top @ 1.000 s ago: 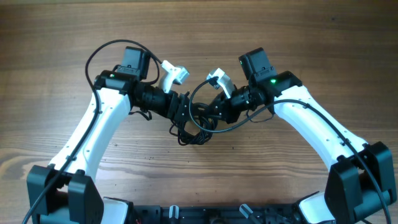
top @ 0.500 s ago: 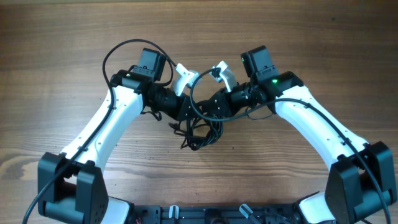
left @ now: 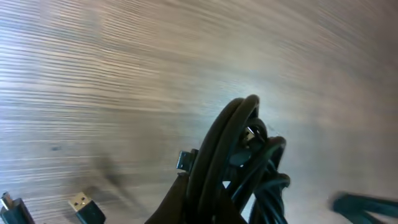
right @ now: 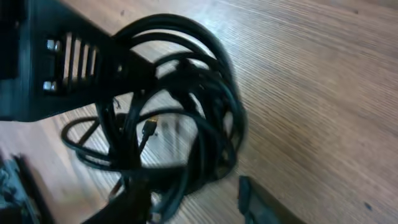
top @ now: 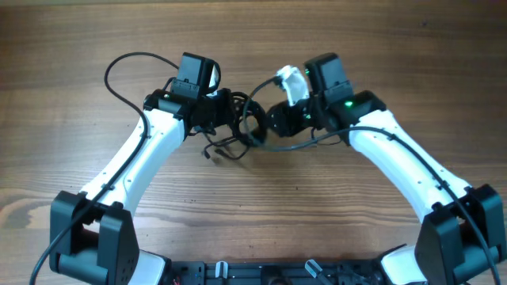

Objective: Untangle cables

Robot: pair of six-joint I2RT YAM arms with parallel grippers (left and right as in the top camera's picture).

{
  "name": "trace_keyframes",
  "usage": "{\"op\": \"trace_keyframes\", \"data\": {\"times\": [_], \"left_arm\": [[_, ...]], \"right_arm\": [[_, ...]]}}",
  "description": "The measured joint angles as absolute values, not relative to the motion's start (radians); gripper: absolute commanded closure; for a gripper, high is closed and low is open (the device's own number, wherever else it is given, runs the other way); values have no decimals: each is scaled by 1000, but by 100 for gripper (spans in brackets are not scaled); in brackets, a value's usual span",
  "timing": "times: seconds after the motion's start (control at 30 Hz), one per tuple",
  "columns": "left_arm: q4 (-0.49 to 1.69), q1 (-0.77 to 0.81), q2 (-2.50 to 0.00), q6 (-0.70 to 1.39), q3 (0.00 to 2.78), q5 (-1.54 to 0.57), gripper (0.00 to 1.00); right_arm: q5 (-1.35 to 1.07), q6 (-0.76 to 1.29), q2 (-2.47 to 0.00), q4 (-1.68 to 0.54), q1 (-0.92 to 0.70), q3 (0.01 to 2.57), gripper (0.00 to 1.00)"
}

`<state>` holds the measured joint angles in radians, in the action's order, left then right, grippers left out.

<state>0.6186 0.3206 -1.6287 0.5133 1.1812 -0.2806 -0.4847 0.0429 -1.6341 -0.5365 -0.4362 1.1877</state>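
A tangle of black cables [top: 238,136] hangs between the two arms at the table's middle. My left gripper [top: 232,113] is shut on a thick bunch of its loops [left: 239,146], which stands up out of the fingers [left: 186,202] in the left wrist view. Two loose USB plugs [left: 84,206] hang above the wood at the lower left. My right gripper [top: 274,119] is open just right of the bundle. In the right wrist view the coils [right: 186,106] lie ahead of its spread jaws [right: 193,200], with strands crossing the left finger [right: 127,202].
The bare wooden table [top: 380,47] surrounds the tangle. The left gripper's black body [right: 56,62] fills the upper left of the right wrist view, close to the coils. A thin black arm cable [top: 127,67] loops out to the left of the left arm.
My left gripper closed on the cable bundle and moved it forward and slightly to the left. My right gripper opened, releasing the cable it was holding.
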Motion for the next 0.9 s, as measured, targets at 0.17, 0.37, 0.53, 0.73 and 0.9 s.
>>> {"op": "trace_keyframes", "data": {"times": [0.17, 0.37, 0.53, 0.73, 0.9], "left_arm": [[600, 320, -1631, 384, 1181, -540, 96], [576, 259, -1636, 341, 1181, -817, 96], [567, 185, -1638, 337, 1181, -1050, 96], [543, 163, -1642, 366, 1181, -1193, 96], [520, 133, -1665, 398, 1175, -1150, 96]], "right_arm": [[-437, -108, -1634, -537, -462, 1188, 64], [-432, -189, -1634, -560, -462, 1188, 66], [-447, -158, -1666, -485, -473, 1189, 63], [-444, 88, -1683, -353, -485, 1188, 96], [-291, 353, -1680, -522, -506, 1219, 96]]}}
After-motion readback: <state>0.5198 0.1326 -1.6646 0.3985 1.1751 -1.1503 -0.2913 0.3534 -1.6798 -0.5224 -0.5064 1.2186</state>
